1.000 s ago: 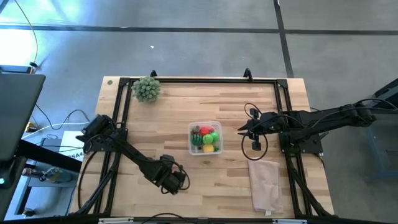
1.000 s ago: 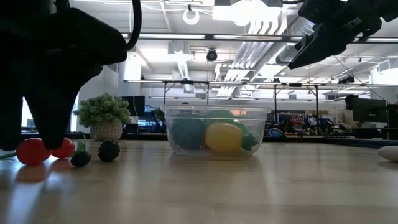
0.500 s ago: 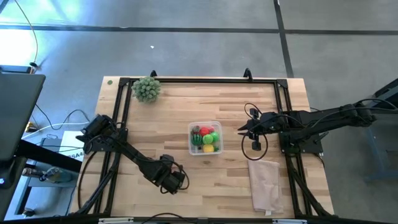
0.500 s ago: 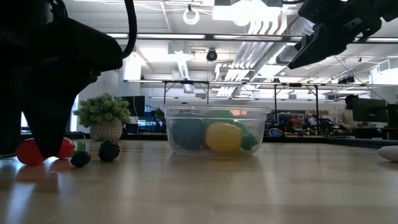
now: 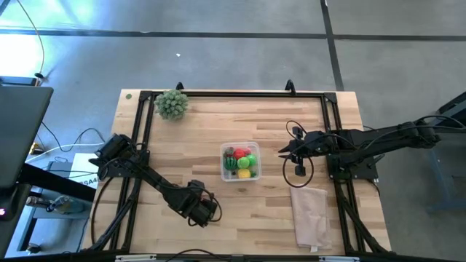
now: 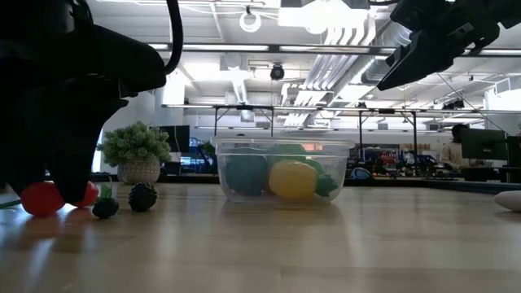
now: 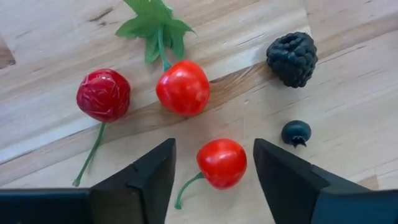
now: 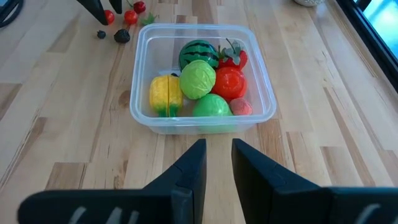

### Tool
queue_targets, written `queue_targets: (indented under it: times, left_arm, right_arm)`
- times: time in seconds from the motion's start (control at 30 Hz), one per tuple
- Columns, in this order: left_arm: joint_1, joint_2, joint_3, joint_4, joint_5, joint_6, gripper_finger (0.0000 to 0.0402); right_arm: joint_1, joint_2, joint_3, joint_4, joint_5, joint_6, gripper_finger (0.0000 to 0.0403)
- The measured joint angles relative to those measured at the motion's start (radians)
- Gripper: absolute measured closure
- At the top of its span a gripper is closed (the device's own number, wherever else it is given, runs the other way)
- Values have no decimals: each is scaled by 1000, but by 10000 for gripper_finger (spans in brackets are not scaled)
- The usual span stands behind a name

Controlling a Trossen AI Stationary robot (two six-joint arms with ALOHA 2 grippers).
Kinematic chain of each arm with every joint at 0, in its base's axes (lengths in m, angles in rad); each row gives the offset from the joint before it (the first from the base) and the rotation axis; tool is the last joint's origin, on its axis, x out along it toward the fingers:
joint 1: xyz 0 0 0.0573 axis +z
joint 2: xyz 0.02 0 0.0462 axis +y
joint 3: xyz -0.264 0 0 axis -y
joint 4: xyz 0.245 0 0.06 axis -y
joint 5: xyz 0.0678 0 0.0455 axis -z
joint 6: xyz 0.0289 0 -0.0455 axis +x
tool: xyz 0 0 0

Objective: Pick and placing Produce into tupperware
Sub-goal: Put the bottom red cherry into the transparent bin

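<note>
I have the table (image 5: pixel 269 116) under both arms, the tub (image 5: pixel 240 161) sitting near its middle. A folded cloth (image 5: pixel 312 216) lies toward the front right, well apart from the tub, and a bushy plant (image 5: pixel 172 104) stands at the back left corner.

The tub (image 8: pixel 202 78) already holds a striped melon (image 8: pixel 198 53), a pale green cabbage (image 8: pixel 198 79), a red tomato (image 8: pixel 228 82), a yellow pepper (image 8: pixel 165 92), a green fruit (image 8: pixel 211 106) and a strawberry (image 8: pixel 233 58).

My left gripper (image 7: pixel 214 168) is down at the table's front left, fingers (image 7: pixel 152 177) apart and straddling a small cherry (image 7: pixel 222 162), with gaps on both sides, so nothing is gripped. Just beyond it lie a bigger tomato (image 7: pixel 183 88) with a green leaf, a wrinkled red berry (image 7: pixel 103 94) on a stem, a blackberry (image 7: pixel 293 58) and a tiny blueberry (image 7: pixel 295 132), all loose on the wood and apart from each other.

My right gripper (image 8: pixel 217 163) hangs above the table to the right of the tub, fingers nearly together with a narrow slit between them, holding nothing.
</note>
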Motion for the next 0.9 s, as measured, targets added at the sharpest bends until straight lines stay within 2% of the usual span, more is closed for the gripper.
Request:
queue_targets:
  times: [0.3,0.9]
  left_arm:
    - [0,10,-1,5,-2,-8,241]
    - [-1,29,0,-1,-8,-27,248]
  right_arm:
    - [0,0,0,0,0,0,336]
    - [0,0,0,-1,0,0,336]
